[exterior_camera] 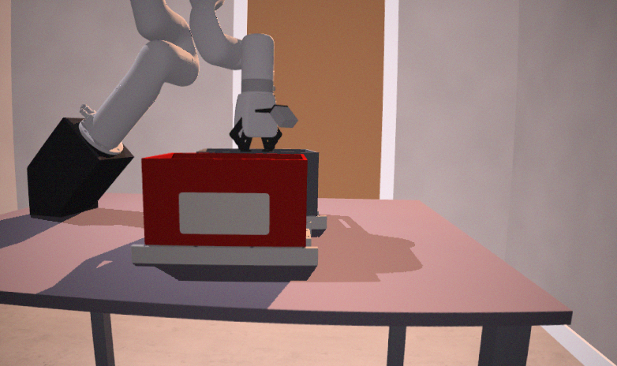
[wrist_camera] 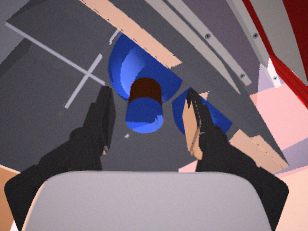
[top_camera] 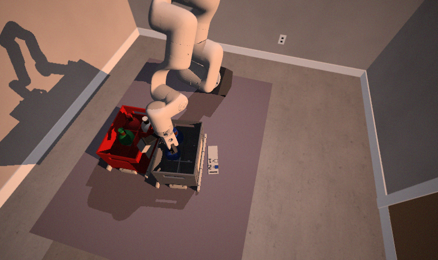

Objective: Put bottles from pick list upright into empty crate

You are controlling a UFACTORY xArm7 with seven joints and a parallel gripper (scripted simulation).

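My gripper [top_camera: 172,149] [exterior_camera: 255,145] [wrist_camera: 149,101] is open. It hangs just over the rim of the grey crate [top_camera: 179,179] [exterior_camera: 312,181], and its fingers stand apart on either side of the blue cap of a blue bottle [top_camera: 173,155] [wrist_camera: 129,67]. That bottle stands upright in a cell of the grey crate. A second blue bottle [top_camera: 179,135] [wrist_camera: 221,120] stands in the neighbouring cell. The red crate [top_camera: 117,158] [exterior_camera: 224,181] [wrist_camera: 292,1] holds a green bottle [top_camera: 125,137], a red bottle [top_camera: 133,122] and a white bottle [top_camera: 145,122]. The pick list [top_camera: 213,159] lies right of the grey crate.
The two crates stand side by side on pallets on the table [exterior_camera: 438,272]. The arm's black base [exterior_camera: 65,173] sits at the back left. In the side view the red crate hides the bottles.
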